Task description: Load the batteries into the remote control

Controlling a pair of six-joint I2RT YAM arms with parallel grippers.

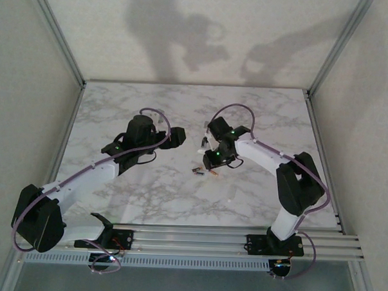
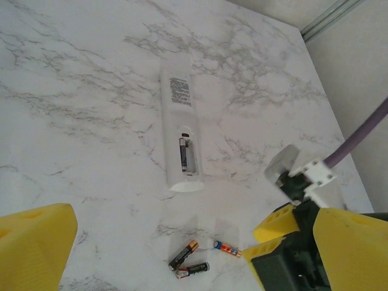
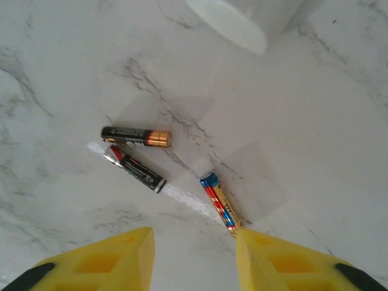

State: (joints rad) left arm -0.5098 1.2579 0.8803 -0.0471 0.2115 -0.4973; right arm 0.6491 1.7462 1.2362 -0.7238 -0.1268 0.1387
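my right gripper [image 3: 193, 237] is parted, empty; just ahead the batteries [image 3: 136, 136] lie crosswise to it. left gripper [image 2: 167, 229] stands wide apart.

The remote control [image 2: 180, 121] lies flat on the surface [image 2: 73, 91], with one cell [image 2: 183, 154] in its compartment. Off the remote's compartment end lie two batteries [image 2: 183, 254], close together at an angle. A third battery [image 2: 227, 248] lies just beside them.

Matt white plastic remote control [image 2: 179, 124]; smooth, marble-patterned table [image 2: 79, 79].
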